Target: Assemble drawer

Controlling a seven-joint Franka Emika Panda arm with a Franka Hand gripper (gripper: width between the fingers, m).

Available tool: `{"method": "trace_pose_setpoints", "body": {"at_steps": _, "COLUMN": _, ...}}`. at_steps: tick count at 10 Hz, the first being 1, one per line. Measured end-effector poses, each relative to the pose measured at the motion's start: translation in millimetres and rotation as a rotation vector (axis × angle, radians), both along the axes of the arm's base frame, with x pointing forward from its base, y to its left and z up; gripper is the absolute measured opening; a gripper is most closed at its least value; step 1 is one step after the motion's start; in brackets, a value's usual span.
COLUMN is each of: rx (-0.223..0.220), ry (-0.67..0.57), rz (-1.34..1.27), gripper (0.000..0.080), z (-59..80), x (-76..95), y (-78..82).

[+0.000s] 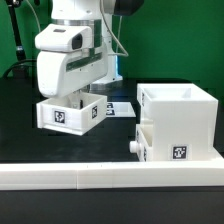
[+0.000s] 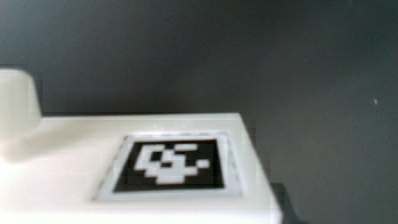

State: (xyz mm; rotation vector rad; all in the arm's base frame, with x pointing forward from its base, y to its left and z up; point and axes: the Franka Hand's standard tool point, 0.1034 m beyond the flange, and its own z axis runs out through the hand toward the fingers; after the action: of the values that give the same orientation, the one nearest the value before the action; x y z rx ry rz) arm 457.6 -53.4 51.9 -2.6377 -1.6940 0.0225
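In the exterior view a small white drawer tray (image 1: 62, 116) with square tags on its sides is at the left, just over the black table. My gripper (image 1: 70, 99) comes straight down into the tray's open top and is shut on its wall; the fingertips are hidden inside. In the wrist view the tray's white surface (image 2: 71, 150) and one tag (image 2: 173, 163) fill the near part, very close. The tall white housing (image 1: 190, 125) stands at the right. A second tray (image 1: 146, 140) sits in its lower front, its round knob (image 1: 133, 146) pointing to the exterior view's left.
A long low white wall strip (image 1: 100, 176) runs along the table's front edge. The marker board (image 1: 122, 105) lies flat behind the held tray. A blurred white shape (image 2: 15, 110) at the wrist view's edge cannot be identified. A green wall stands behind.
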Motion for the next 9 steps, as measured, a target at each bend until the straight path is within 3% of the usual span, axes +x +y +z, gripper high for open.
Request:
{"method": "trace_pose_setpoints", "body": {"at_steps": 2, "rx": 0.000, "ry": 0.004, "rz": 0.179, "gripper": 0.0042, "z": -4.5, "x": -1.5, "y": -3.2}}
{"method": "trace_pose_setpoints", "body": {"at_steps": 5, "rx": -0.010, "ry": 0.012, "rz": 0.400, "gripper": 0.0042, "z": 3.1, "x": 24.0, "y": -0.6}}
{"method": "trace_pose_setpoints", "body": {"at_steps": 7, "rx": -0.009, "ry": 0.016, "rz": 0.404, "gripper": 0.0042, "z": 7.3, "x": 45.8, "y": 4.9}}
{"method": "trace_pose_setpoints", "body": {"at_steps": 9, "rx": -0.008, "ry": 0.017, "rz": 0.404, "gripper": 0.0042, "z": 6.7, "x": 49.4, "y": 5.0}}
